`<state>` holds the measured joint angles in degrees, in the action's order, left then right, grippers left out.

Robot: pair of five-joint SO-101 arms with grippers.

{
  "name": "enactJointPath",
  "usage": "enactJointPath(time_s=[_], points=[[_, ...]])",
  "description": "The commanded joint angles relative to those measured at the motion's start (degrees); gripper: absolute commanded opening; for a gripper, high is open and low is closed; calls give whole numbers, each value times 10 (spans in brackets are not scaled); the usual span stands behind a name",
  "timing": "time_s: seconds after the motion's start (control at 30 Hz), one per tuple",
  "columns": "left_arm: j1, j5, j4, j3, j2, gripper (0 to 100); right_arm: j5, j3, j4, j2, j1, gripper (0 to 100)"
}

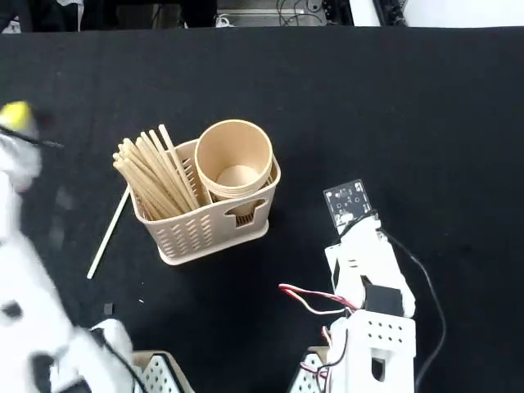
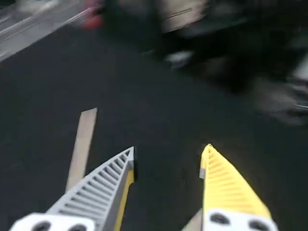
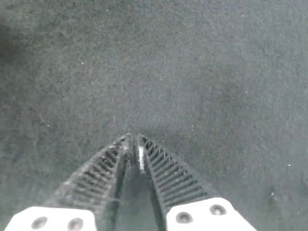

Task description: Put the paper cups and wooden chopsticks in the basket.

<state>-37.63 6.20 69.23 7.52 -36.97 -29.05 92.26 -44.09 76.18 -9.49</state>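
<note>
A beige slotted basket stands left of the table's middle. It holds a bundle of wooden chopsticks and a stack of paper cups, both upright. One loose chopstick lies flat on the black cloth just left of the basket. My left gripper is open above the cloth with nothing between its fingers, and the loose chopstick lies beside its grey finger. In the high view the left arm is a blur at the left edge, with a yellow fingertip. My right gripper is shut on nothing, close above bare cloth.
The right arm sits at the front right of the basket, with its camera board pointing toward the middle. Both arm bases stand at the front edge. Black cloth covers the table, and clutter lies beyond its far edge.
</note>
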Motion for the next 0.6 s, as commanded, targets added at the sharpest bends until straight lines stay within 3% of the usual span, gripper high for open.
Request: enactJointPath(time_s=[0.0, 0.1, 0.23, 0.43, 0.57], points=[[-128, -92, 5, -87, 207, 223, -4, -5, 5, 8, -3, 15], [-156, -150, 5, -139, 341, 223, -4, -5, 5, 8, -3, 15], [-177, -175, 5, -244, 506, 223, -4, -5, 5, 8, -3, 15], [-167, -178, 15, -406, 718, 223, -4, -5, 5, 8, -3, 15], [-151, -228, 62, -524, 832, 184, -4, -5, 5, 8, -3, 15]])
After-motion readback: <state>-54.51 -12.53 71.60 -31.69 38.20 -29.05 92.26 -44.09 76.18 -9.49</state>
